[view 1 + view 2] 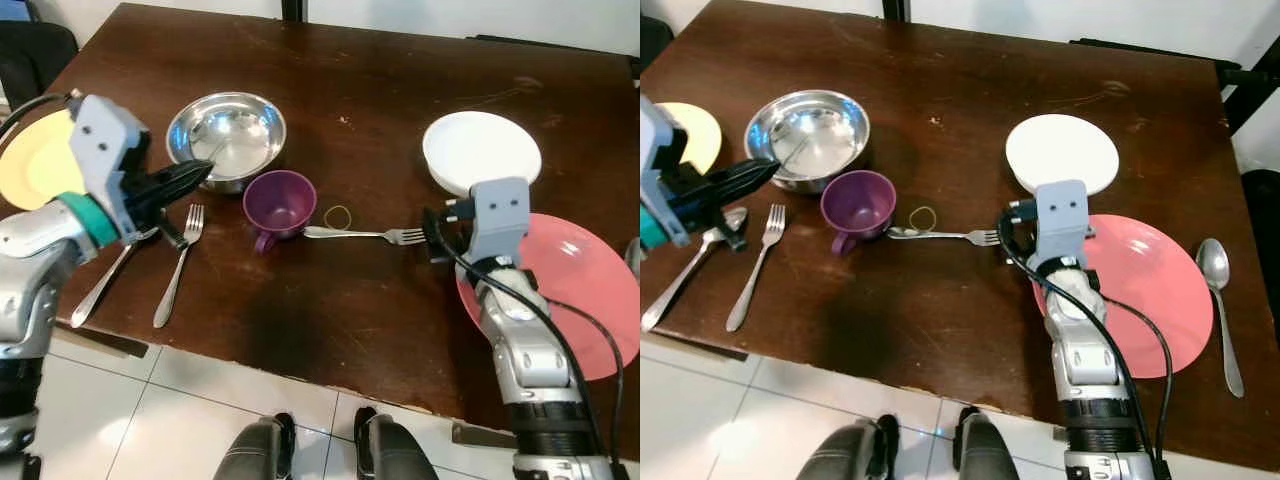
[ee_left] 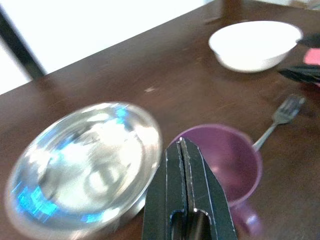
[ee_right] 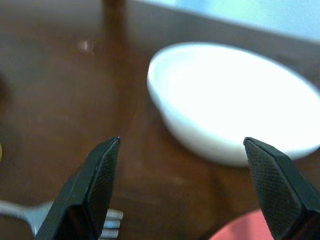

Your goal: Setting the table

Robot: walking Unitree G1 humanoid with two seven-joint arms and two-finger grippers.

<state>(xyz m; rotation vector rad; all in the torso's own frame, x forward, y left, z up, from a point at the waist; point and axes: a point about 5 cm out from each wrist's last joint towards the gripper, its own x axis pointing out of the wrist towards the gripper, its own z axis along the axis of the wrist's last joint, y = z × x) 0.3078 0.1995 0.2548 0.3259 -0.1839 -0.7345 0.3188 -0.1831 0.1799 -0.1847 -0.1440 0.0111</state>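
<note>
A fork (image 1: pixel 365 235) lies flat between the purple cup (image 1: pixel 280 205) and pink plate (image 1: pixel 570 290), tines toward the plate, near a white bowl (image 1: pixel 482 150).

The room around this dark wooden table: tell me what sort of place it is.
Probably a home dining area. The dark brown wooden table carries tableware for a meal: a round pink plate, a white bowl, a shiny steel bowl, a purple plastic mug and forks. Pale floor tiles lie below.
</note>
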